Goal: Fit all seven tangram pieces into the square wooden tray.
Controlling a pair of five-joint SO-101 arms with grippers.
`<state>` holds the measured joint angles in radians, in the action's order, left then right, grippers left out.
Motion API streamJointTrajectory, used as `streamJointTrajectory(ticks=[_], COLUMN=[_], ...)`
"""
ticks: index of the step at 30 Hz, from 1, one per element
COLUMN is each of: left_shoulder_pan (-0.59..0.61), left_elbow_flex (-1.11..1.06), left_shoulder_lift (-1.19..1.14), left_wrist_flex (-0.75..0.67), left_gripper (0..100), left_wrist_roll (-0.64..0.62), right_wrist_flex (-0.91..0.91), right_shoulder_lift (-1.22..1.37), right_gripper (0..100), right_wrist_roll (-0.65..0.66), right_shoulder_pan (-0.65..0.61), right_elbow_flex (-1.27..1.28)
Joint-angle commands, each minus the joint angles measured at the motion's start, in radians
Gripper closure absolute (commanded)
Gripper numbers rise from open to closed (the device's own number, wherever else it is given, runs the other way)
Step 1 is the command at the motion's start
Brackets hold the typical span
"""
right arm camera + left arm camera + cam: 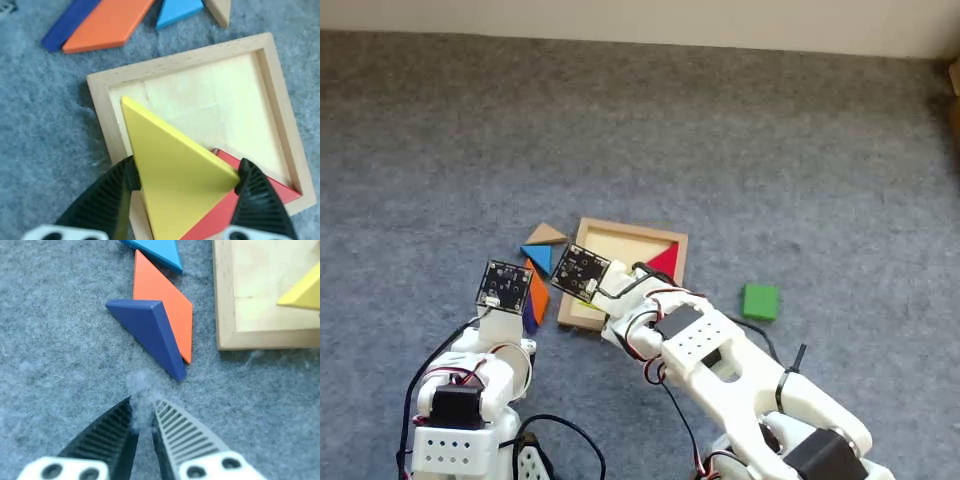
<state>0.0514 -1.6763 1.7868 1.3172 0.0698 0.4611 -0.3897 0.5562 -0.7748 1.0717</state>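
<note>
The square wooden tray (582, 310) (100, 115) lies on grey carpet with a red triangle (663, 262) (214, 216) flat in one corner. My right gripper (185, 182) is shut on a large yellow triangle (172, 165), held tilted over the tray beside the red one. Just outside the tray's rim (225, 300) lie a dark blue triangle (150, 332), an orange parallelogram (170, 310), a light blue triangle (538, 257) and a tan triangle (546, 235). The dark blue piece leans partly on the orange one. My left gripper (144, 412) is shut and empty, low over the carpet just short of the dark blue triangle.
A green square (760, 301) lies alone on the carpet to the right of the tray, beside the right arm. Open carpet stretches beyond the tray's far side and to the left.
</note>
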Motion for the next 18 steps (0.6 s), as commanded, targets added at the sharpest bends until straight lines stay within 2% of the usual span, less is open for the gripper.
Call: streamJointTrajectory(ticks=[1, 6, 11, 18], left_shoulder_pan=[0.015, 0.015, 0.015, 0.015], left_elbow_flex=[-0.019, -0.019, -0.019, -0.019], left_shoulder_lift=[0.038, 0.038, 0.038, 0.038], left_wrist_flex=[0.005, 0.005, 0.005, 0.005], left_gripper=[99, 99, 99, 99], left_wrist_roll=[0.006, 0.006, 0.006, 0.006], right_wrist_flex=[0.035, 0.035, 0.035, 0.035], right_shoulder_lift=[-0.001, -0.001, -0.001, -0.002], right_gripper=[78.9, 77.7, 67.5, 67.0], right_wrist_roll=[0.012, 0.012, 0.012, 0.012], right_shoulder_pan=[0.016, 0.016, 0.016, 0.016], right_elbow_flex=[-0.039, -0.035, -0.031, -0.031])
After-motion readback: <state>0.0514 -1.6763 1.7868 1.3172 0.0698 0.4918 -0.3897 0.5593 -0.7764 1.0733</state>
